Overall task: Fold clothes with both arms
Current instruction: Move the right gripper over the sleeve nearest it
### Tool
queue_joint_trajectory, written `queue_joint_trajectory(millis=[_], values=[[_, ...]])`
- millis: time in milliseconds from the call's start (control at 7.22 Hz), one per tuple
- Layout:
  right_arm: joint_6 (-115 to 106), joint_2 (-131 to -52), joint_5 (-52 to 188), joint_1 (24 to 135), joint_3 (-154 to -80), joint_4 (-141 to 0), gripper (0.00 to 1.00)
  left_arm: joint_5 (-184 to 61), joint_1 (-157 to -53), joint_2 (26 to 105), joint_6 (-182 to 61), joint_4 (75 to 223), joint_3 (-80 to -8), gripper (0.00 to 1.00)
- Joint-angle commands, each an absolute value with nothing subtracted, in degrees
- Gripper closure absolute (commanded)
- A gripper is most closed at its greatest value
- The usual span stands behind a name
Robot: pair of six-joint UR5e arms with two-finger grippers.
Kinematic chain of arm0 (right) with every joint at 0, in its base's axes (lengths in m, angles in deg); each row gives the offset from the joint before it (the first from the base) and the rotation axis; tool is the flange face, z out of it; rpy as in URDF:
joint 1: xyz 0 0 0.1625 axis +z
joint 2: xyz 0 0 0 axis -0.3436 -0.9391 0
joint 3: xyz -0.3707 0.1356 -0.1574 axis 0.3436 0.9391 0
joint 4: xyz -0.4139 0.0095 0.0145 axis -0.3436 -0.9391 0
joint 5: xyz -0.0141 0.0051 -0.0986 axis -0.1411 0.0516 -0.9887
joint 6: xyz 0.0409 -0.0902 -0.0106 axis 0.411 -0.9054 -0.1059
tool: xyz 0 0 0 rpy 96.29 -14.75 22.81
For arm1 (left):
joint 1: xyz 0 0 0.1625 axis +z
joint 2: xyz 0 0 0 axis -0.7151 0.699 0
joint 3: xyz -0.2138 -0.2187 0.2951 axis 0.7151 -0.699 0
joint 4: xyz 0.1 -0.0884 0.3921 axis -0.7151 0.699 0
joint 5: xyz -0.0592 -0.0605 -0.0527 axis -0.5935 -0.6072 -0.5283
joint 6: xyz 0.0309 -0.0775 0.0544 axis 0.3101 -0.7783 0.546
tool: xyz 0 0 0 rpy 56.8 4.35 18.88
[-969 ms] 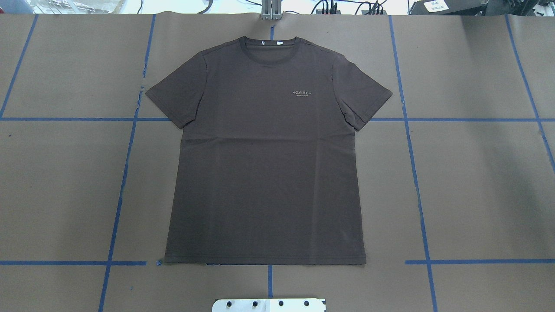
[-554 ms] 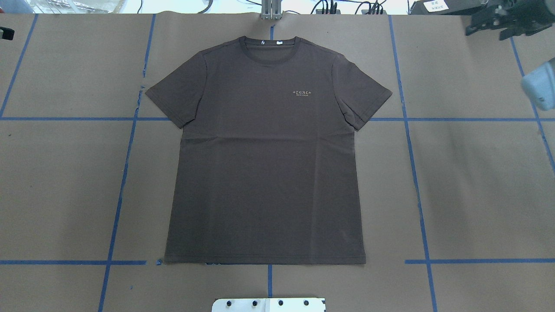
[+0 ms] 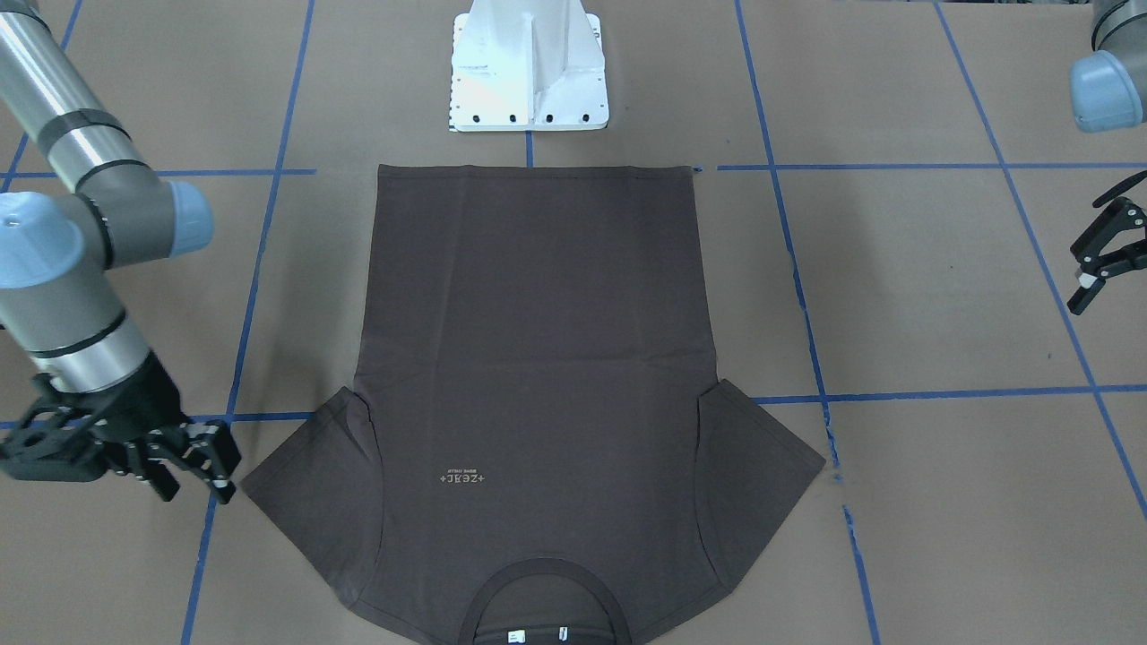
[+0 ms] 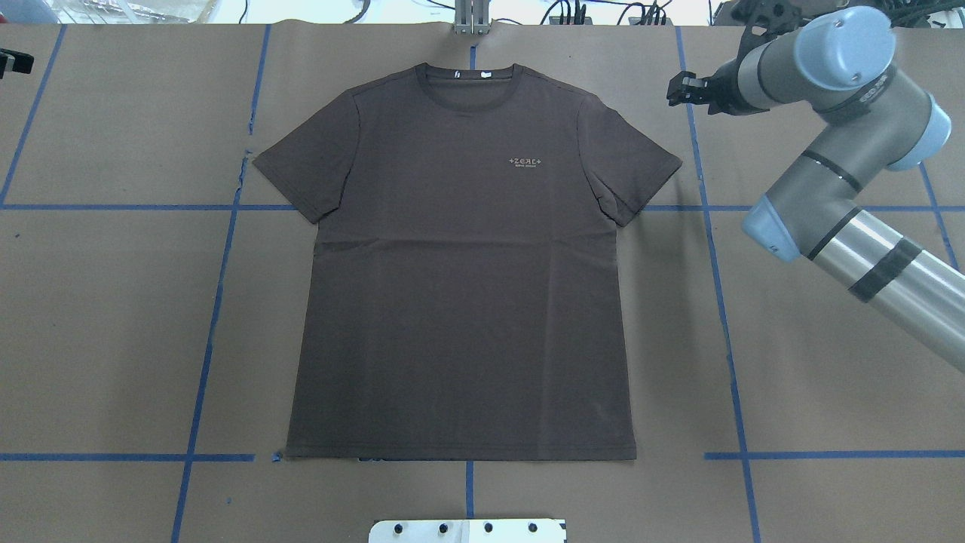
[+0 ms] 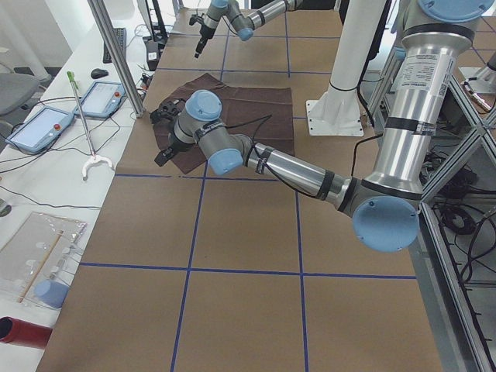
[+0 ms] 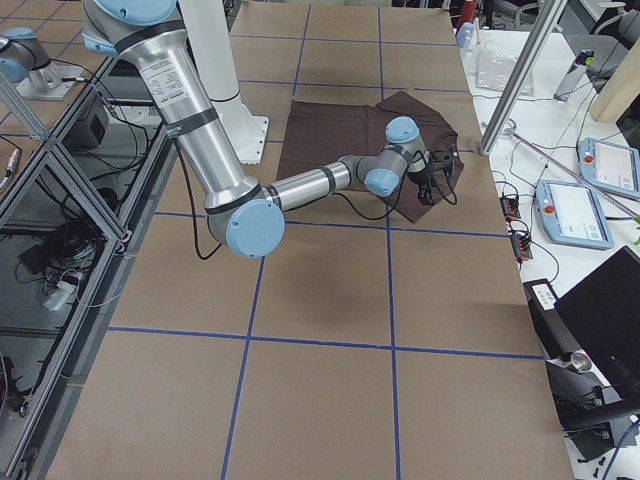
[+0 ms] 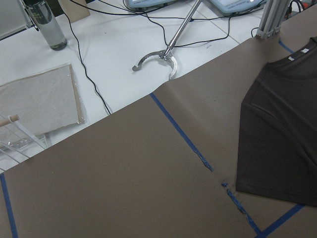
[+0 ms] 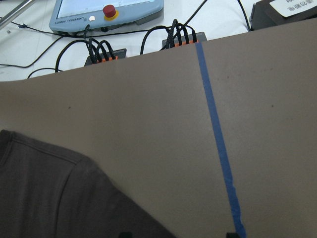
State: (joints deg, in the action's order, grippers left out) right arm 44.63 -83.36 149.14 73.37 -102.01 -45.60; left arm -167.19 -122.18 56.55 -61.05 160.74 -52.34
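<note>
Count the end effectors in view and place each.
2. The right arm's black two-finger end effector hovers beside one sleeve of the dark brown T-shirt; the left arm's black two-finger end effector hangs well clear of the opposite sleeve.

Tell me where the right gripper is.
In the overhead view the right gripper hangs at upper right, by a blue tape line, just past the T-shirt's sleeve on that side.

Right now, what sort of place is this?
Probably a robotics lab test cell: a teach pendant with a red stop button, a brown paper table gridded in blue tape, and a white bolted pedestal.
</note>
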Motion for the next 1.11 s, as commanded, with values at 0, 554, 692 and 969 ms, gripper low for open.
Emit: queue_joint_trajectory(millis=[0,554,692,969], values=[[45.5,-82.4,145.0,69.8,-98.8,-45.4,0.39,-167.2,-121.9,56.6,-61.0,160.7,-52.3,0.00],[45.3,-82.6,142.7,67.9,-96.5,-45.5,0.45,-167.2,-121.9,56.5,-61.0,160.7,-52.3,0.00],[45.1,-83.0,142.6,67.8,-96.5,-45.5,0.45,-167.2,-121.9,56.5,-61.0,160.7,-52.2,0.00],[45.2,-82.9,142.6,67.7,-95.7,-45.5,0.45,-167.2,-121.9,56.6,-61.1,160.7,-52.2,0.00]])
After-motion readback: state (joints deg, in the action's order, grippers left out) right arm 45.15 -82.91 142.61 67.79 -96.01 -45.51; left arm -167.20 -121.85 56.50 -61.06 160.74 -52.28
